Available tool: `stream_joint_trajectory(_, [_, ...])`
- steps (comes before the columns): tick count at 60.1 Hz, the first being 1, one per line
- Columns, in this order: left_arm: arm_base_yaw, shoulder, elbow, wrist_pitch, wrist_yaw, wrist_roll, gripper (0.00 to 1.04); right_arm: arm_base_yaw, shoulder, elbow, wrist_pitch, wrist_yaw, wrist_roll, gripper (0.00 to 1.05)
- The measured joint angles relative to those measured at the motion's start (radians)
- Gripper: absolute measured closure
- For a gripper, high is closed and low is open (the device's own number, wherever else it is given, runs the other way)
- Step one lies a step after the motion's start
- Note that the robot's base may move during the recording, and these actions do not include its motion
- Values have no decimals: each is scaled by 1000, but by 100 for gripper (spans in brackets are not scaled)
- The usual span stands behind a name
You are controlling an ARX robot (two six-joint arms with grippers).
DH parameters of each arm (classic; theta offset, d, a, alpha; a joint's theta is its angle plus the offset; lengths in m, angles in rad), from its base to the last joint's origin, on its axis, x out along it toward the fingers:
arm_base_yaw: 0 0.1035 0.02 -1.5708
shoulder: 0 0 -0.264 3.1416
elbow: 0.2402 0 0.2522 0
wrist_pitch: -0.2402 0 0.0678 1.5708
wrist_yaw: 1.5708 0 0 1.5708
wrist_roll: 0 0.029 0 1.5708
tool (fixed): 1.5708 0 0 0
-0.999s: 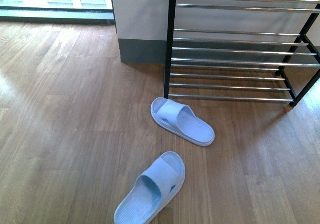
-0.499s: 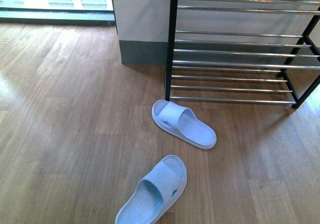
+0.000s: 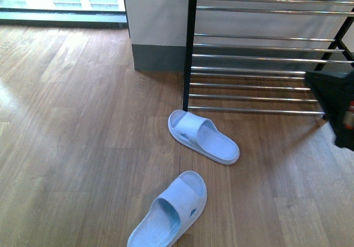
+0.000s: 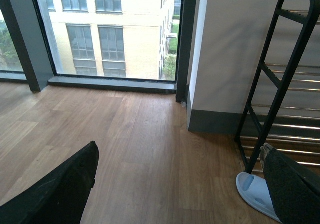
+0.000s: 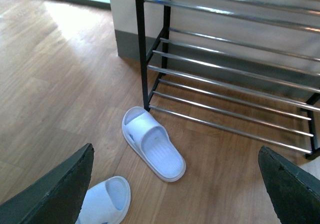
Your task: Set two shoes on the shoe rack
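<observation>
Neither shoe has been put on the shoe rack (image 3: 189, 42) yet. Both pale blue slides are found on the wooden floor (image 3: 83, 120). One slide (image 3: 203, 137) is laid just in front of the rack's black corner post. The other slide (image 3: 168, 211) is left nearer the robot, a little apart.

The right end effector (image 5: 175, 149) is held spread wide with nothing in it, by the right end of the rack. It is likely kept wide so that the slide by the post can be taken first, as the low rods are close to it. The left end effector (image 4: 178, 149) is spread wide too, and nothing is held in it.
</observation>
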Motion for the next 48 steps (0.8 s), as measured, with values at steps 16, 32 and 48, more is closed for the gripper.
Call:
stream_joint_trajectory(16, [0,0,0,0,0,0,9,11,570,302,126,-19,0,9])
stream_joint_trajectory(32, [0,0,0,0,0,0,9,-18,1073,746,74,-17,-27,9])
stream_joint_trajectory(48, [0,0,0,0,0,0,9,-18,1408,1190,-97,-22,-79,9])
